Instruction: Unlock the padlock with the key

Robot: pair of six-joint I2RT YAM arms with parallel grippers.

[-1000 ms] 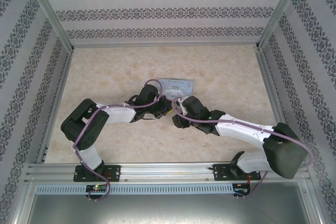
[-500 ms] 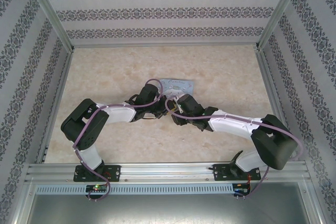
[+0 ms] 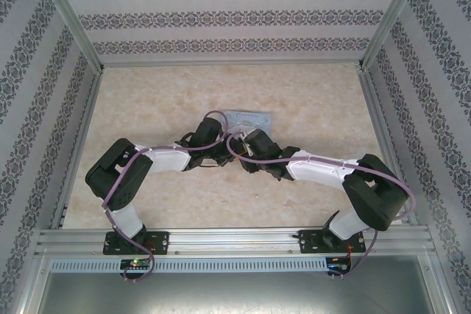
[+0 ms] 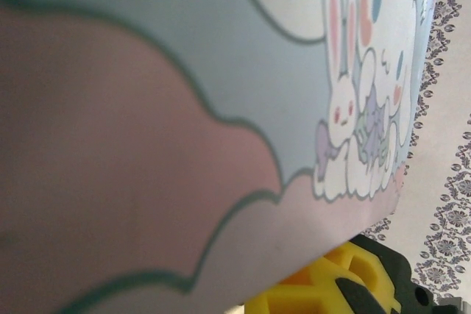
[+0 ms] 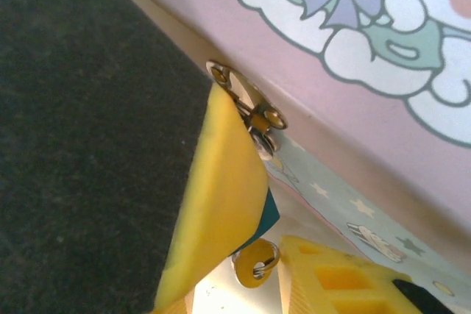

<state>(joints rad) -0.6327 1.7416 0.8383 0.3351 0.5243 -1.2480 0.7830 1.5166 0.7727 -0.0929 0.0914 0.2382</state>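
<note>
At the table's middle, by the tin's near edge, the padlock sits just beside the clasp, mostly hidden, its long axis unclear. The right gripper straddles it, grip uncertain; the left gripper is clenched.

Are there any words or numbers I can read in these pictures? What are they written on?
One word can be partly read, on the tin.
The tin up close: only drawings, a white rabbit and cloud shapes, no letters.
The tin from the top camera: a small word in script, roughly 'Cinnamo…'.
The wallpaper: a flowery pattern, no writing.
</note>
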